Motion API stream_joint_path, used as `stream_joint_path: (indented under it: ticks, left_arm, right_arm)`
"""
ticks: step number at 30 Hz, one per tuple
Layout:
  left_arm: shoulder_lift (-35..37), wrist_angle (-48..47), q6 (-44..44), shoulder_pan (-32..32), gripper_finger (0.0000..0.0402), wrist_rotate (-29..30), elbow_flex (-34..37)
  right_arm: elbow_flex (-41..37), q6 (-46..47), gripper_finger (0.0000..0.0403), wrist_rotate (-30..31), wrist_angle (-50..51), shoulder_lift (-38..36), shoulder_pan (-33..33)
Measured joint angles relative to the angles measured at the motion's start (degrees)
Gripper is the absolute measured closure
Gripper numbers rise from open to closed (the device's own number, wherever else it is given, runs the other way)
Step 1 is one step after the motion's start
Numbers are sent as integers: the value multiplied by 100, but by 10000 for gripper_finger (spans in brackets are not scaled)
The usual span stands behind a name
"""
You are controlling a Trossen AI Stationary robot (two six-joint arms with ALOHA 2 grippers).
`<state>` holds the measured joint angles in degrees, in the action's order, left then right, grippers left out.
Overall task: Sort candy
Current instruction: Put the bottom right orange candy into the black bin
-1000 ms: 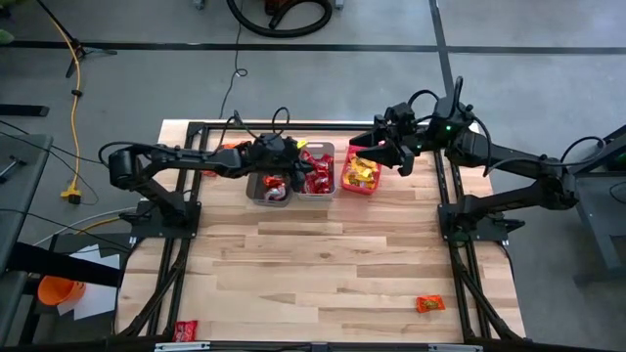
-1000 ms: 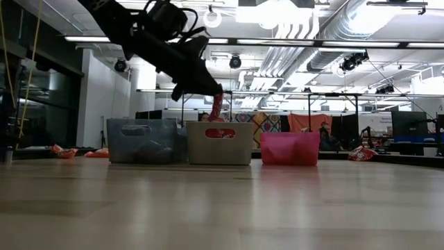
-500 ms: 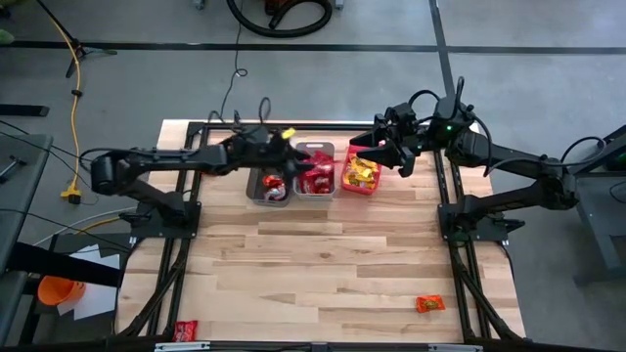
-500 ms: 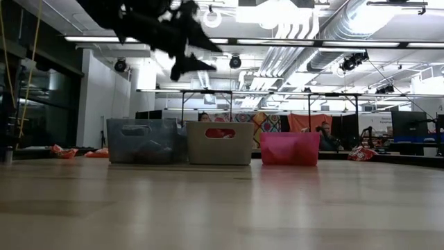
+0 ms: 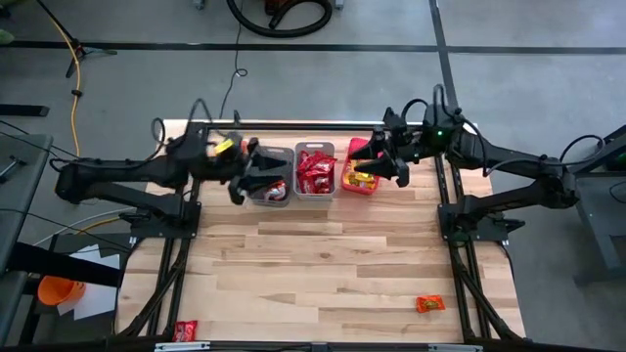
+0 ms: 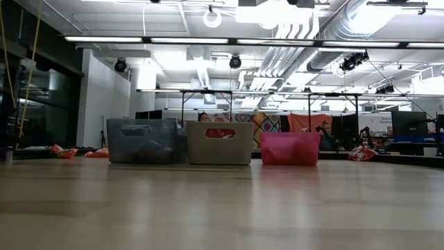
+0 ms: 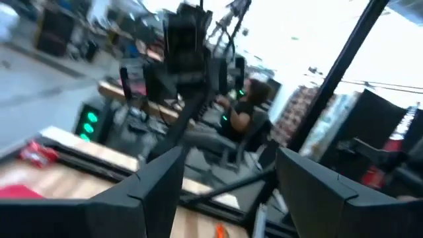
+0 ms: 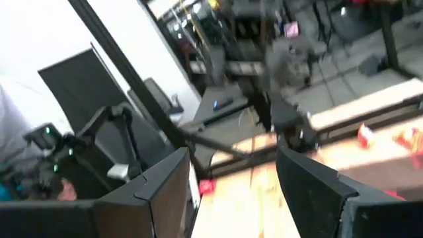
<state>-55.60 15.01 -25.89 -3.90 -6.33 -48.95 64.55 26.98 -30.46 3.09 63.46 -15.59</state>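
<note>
Wooden table [image 5: 323,259]: three bins [image 5: 315,172] (rear), stray candy [image 5: 429,304].

Open industrial lab: exposed ceiling ducts [image 6: 305,28], strip lights, concrete floor [image 5: 323,83].

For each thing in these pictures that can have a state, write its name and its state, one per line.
left gripper: open, empty, over the grey bin's left edge.
right gripper: open, empty, over the pink bin.
grey bin: upright, holds a little candy.
middle bin: upright, full of red candy.
pink bin: upright, holds yellow and orange candy.
orange candy: loose, near the table's front right.
red candy: loose, at the front left corner.
</note>
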Motion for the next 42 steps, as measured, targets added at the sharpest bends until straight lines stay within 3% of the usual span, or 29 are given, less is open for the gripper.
stream_joint_path:
  ticks: [6, 13, 19, 23, 34, 42]
  left_arm:
    - [132, -105, 628, 591, 174, 1250, 0]
    - [94, -230, 810, 646, 174, 1616, 0]
    - [97, -232, 813, 571, 174, 1654, 0]
    - [97, -360, 811, 495, 174, 1657, 0]
    - [97, -492, 811, 410, 174, 1657, 0]
    - [97, -497, 811, 413, 174, 1657, 0]
  right_arm:
    - [0, -41, 181, 0, 228, 0, 104]
    - [4, 487, 181, 320, 744, 59, 306]
    - [-2, 939, 181, 345, 3065, 346, 1607]
    - [-232, 1568, 181, 361, 4018, 588, 2716]
    - [-1435, 4242, 181, 365, 3670, 1079, 4900]
    - [-2118, 4891, 181, 232, 2978, 1701, 5638]
